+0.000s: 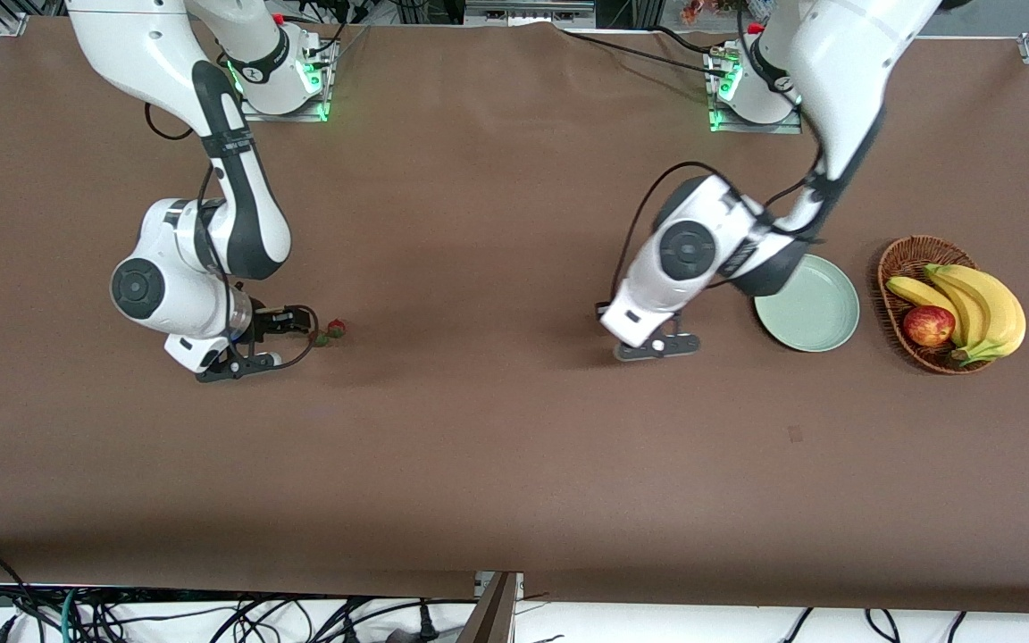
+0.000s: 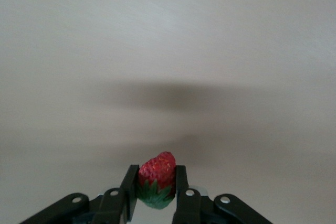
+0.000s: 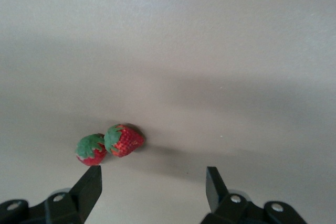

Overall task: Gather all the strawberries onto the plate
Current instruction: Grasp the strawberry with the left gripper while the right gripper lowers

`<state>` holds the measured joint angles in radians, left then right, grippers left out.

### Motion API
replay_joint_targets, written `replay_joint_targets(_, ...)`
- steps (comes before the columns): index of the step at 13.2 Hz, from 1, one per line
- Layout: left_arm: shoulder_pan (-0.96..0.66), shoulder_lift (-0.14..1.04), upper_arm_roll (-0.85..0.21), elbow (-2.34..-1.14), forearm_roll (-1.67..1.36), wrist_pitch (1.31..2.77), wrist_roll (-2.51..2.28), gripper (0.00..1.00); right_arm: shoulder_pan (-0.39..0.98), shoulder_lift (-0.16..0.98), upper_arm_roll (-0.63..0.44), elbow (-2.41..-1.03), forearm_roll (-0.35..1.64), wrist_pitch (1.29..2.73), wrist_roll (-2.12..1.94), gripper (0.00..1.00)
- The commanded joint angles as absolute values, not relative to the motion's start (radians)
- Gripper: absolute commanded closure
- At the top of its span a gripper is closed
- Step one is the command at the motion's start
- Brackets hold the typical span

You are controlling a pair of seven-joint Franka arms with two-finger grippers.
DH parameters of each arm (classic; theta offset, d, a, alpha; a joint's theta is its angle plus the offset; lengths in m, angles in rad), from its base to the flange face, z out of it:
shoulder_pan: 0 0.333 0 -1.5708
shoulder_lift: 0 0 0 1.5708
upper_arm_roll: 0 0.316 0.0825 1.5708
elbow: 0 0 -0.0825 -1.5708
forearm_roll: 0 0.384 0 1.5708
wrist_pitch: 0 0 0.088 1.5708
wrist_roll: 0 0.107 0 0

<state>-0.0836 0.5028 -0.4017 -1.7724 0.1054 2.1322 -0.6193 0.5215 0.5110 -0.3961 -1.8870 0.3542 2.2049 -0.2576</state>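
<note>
1. The tabletop (image 1: 497, 464) is covered in brown cloth and carries everything below.
2. The left arm reaches down near the plate; the left gripper (image 1: 657, 346) is low over the tabletop just beside the plate, toward the right arm's end of it. In the left wrist view its fingers (image 2: 129, 184) are pressed together on a strawberry (image 2: 157, 174), red body up and green leaves down between them.
3. The right arm reaches down toward its own end of the tabletop; the right gripper (image 1: 287, 338) is low over the cloth with its fingers (image 3: 89, 187) spread wide and holding nothing.
4. A brown wicker basket (image 1: 894, 268) sits at the left arm's end of the tabletop.
5. The pale green plate (image 1: 814, 308) lies just beside the basket, with nothing on it.
6. A bunch of bananas (image 1: 979, 304) lies in the basket.
7. A red apple (image 1: 928, 325) lies in the basket, touching the bananas.
8. Two strawberries (image 1: 331, 332) lie touching each other on the cloth, just off the right gripper's fingertips and well apart from the plate. In the right wrist view both show green tops, one (image 3: 125, 140) beside the other (image 3: 91, 149).
</note>
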Motion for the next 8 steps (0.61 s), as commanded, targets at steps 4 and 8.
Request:
replay_joint_targets(4, -0.069, 0.273, -0.050, -1.885, -0.090, 1.922, 0.008, 0.74, 0.525, 0.563, -0.384, -1.852, 0.411, 2.181, -0.192, 0.12)
replay_joint_targets(8, -0.071, 0.253, 0.132, -1.973, -0.103, 1.931, 0.250, 0.72, 0.529, 0.595, -0.373, -1.848, 0.529, 2.186, -0.080, 0.12)
